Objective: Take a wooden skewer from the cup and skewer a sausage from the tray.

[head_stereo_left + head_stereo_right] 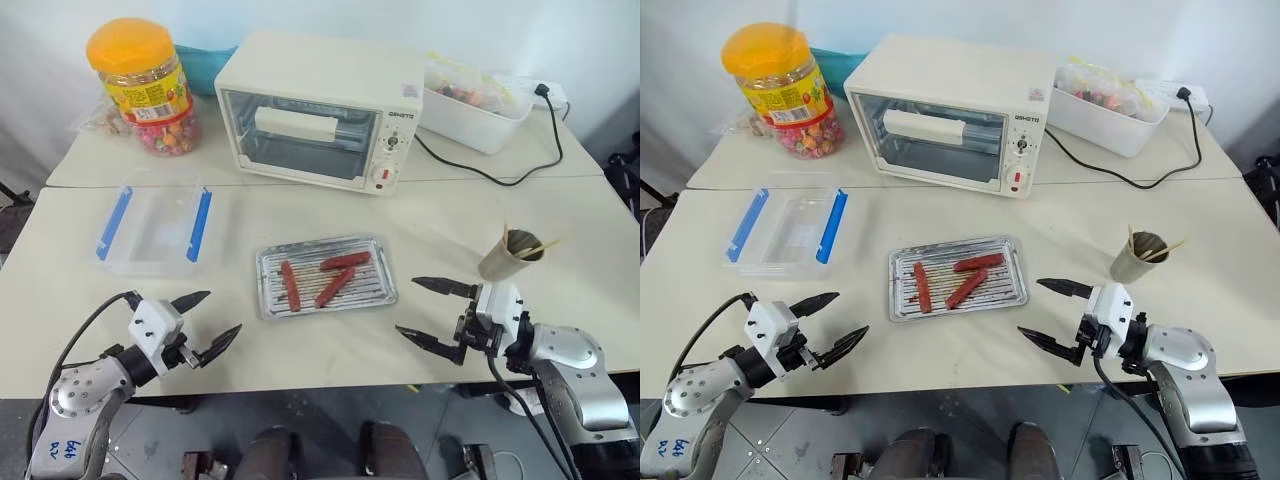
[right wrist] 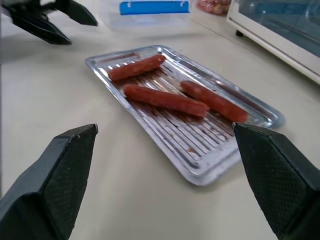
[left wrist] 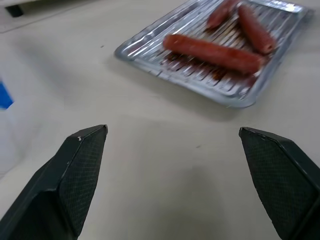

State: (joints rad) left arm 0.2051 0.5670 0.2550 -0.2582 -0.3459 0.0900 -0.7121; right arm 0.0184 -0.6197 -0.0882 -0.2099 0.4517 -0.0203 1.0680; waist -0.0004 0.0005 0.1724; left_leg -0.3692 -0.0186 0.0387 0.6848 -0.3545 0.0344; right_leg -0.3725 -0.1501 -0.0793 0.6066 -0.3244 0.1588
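A silver ridged tray [image 1: 378,296] lies mid-table with three red sausages [image 1: 334,285] on it. The steel cup [image 1: 508,256] stands to its right, holding wooden skewers [image 1: 534,247]. My right gripper [image 1: 432,312] hovers open just left of the cup, between cup and tray, fingers pointing at the tray. My left gripper [image 1: 202,324] is open near the front edge, left of the tray, and holds nothing. In the right wrist view the tray [image 2: 250,140] and sausages [image 2: 165,99] lie ahead, with the left gripper [image 2: 50,20] beyond.
A clear plastic box [image 1: 155,228] with blue clips lies left of the tray. A white toaster oven [image 1: 315,110], an orange-lidded candy jar [image 1: 142,85] and a white bin [image 1: 470,105] line the back. A black cable [image 1: 500,170] runs across the back right.
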